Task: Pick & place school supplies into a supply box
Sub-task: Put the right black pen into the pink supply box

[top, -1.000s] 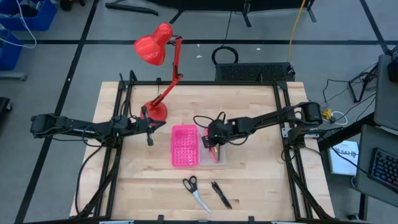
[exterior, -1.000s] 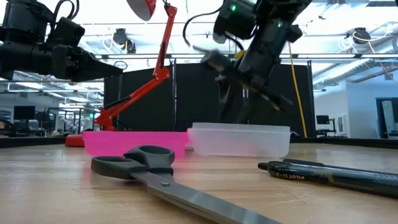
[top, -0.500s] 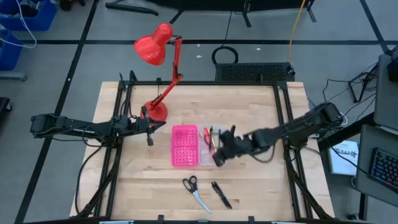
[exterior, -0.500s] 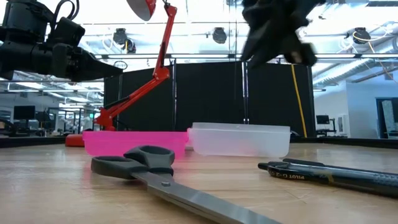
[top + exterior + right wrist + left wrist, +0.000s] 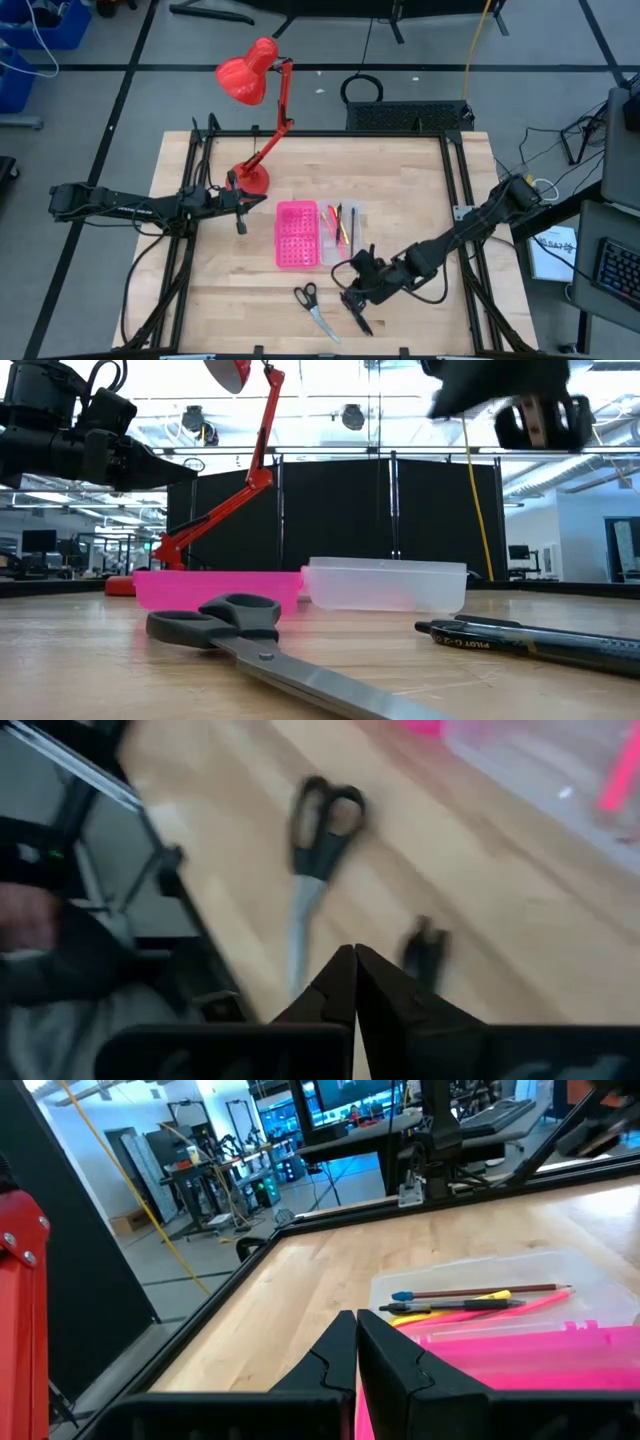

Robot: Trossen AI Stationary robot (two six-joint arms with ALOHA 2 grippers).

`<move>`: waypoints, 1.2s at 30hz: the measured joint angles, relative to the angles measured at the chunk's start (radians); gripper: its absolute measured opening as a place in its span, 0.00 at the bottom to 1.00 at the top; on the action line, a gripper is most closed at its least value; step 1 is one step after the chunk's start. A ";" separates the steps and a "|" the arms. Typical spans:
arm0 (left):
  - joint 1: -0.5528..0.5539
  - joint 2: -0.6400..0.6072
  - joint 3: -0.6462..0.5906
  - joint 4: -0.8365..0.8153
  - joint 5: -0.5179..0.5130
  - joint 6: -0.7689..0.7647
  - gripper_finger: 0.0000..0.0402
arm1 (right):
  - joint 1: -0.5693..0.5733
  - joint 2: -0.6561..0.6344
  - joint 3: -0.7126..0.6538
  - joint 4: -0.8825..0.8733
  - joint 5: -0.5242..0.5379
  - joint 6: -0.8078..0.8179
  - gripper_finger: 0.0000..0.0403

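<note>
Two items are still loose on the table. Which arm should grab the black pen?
Right. Its gripper hangs just over the pen by the scissors; the left gripper waits beyond the box.

I'm looking straight down overhead; my low camera sits level, close behind the scissors (image 5: 260, 648), which both views share.

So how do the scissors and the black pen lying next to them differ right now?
The scissors are the broader thing, with black loop handles and bare silver blades; the black pen is a slim all-dark stick. The right gripper hangs over the pen's end, while the scissors lie clear of it. Both rest on the table, outside the supply box.
</note>
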 joint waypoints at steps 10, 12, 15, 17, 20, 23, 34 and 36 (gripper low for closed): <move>0.000 0.000 0.000 -0.002 -0.001 0.008 0.05 | 0.004 0.174 0.373 -0.262 -0.038 0.019 0.00; 0.000 0.000 0.000 -0.005 -0.001 0.008 0.05 | 0.008 0.250 0.484 -0.344 -0.073 0.028 0.00; 0.000 0.000 0.000 -0.009 -0.001 0.009 0.05 | 0.027 0.359 0.645 -0.513 -0.129 0.041 0.00; 0.000 0.000 0.000 -0.013 -0.001 0.009 0.05 | 0.050 0.419 0.733 -0.655 -0.136 0.087 0.00; 0.000 0.000 0.000 -0.021 -0.002 0.010 0.05 | 0.084 0.484 0.808 -0.797 -0.131 0.162 0.00; 0.000 0.000 0.000 -0.022 -0.001 0.010 0.05 | 0.110 0.510 0.809 -0.807 -0.126 0.188 0.00; 0.000 0.000 0.000 -0.023 -0.001 0.002 0.05 | 0.140 0.552 0.732 -0.760 -0.077 0.121 0.00; 0.000 0.000 0.000 -0.023 -0.001 0.002 0.05 | 0.141 0.554 0.713 -0.754 -0.092 0.121 0.01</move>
